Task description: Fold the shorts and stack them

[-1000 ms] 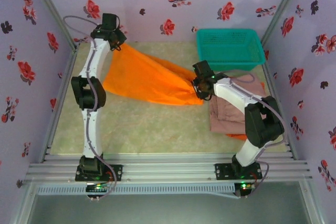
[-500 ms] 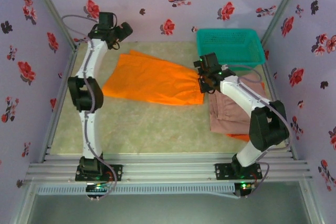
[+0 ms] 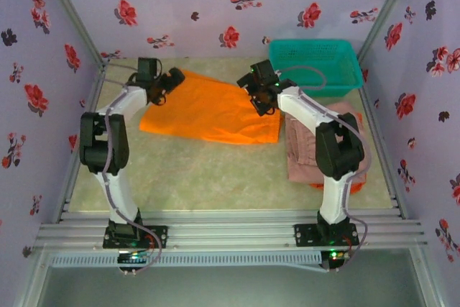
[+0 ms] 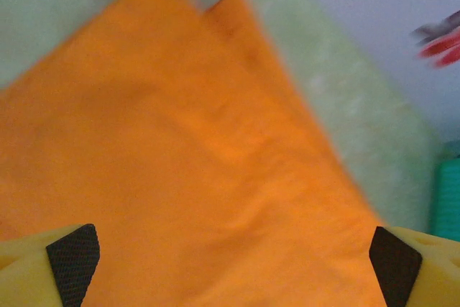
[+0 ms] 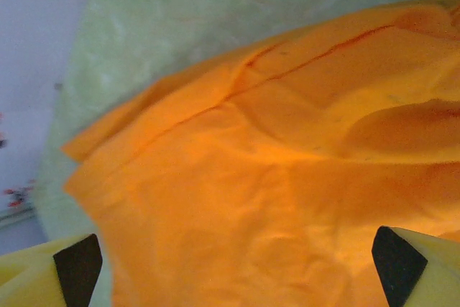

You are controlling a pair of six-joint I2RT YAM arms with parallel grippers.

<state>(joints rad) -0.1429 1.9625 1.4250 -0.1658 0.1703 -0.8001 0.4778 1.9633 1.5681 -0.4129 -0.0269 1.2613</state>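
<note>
One pair of bright orange shorts (image 3: 212, 113) lies spread flat on the green mat in the middle of the table. My left gripper (image 3: 167, 85) hovers open over its far left corner, pads wide apart above the cloth (image 4: 187, 163). My right gripper (image 3: 260, 98) stands open over the far right edge, with only orange cloth (image 5: 251, 177) beneath its spread fingers. Dusty pink-beige shorts (image 3: 305, 159) lie folded at the right under the right arm. A sliver of a second orange pair (image 3: 327, 187) sticks out below them.
A teal mesh basket (image 3: 316, 80) stands at the back right, close behind the right gripper. Flowered walls close the table on three sides. Bare green mat (image 3: 194, 170) stretches in front of the orange shorts.
Both grippers opened and let go of the orange shorts, which dropped flat onto the mat. The left gripper came down to the cloth's far left corner; the right gripper moved to the far edge.
</note>
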